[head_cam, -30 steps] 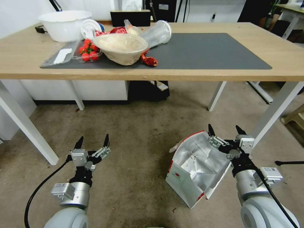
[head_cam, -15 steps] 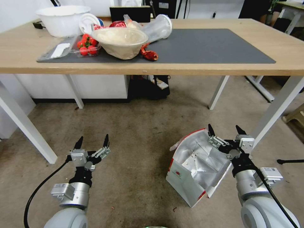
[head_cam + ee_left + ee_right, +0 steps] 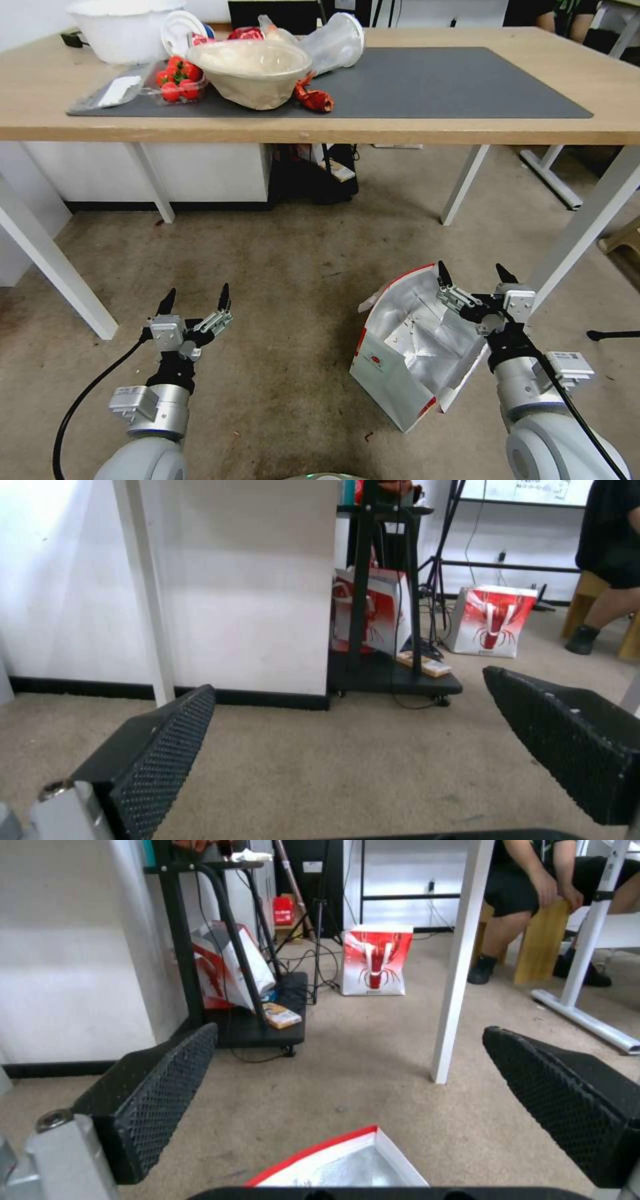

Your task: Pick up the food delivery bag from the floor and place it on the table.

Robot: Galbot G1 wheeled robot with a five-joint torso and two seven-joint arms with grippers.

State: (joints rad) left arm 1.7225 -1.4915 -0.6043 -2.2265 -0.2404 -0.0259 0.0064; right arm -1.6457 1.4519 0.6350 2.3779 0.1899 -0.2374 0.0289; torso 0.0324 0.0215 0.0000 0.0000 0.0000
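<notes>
We see the food delivery bag [image 3: 407,353] resting on the floor [image 3: 287,280], on the robot's right side, in front of the table [image 3: 467,130] and near one of its white legs. The bag lies tipped with its mouth open toward us, so the shiny silver lining shows, along with a red edge and a small round red logo on the white front panel.

Our right gripper [image 3: 475,275] hangs just above the far rim of the bag's open mouth, its two black fingers spread wide apart and closed on nothing. From the right wrist view the same gripper [image 3: 347,1105] shows its textured pads parted, with the bag's red-edged, silver-lined corner [image 3: 340,1167] directly below them (whether a finger touches the rim we cannot tell).

Our left gripper [image 3: 195,300] hovers over bare floor on the left side, well apart from the bag, its fingers likewise spread and empty. In the left wrist view that gripper [image 3: 347,750] looks out over carpet toward a white wall and a black stand.

On the table's dark grey mat [image 3: 453,83] sit a pale bowl [image 3: 252,63], a white tub [image 3: 120,30], a tipped clear cup [image 3: 333,43] and a punnet of small tomatoes, all gathered at the left end.
</notes>
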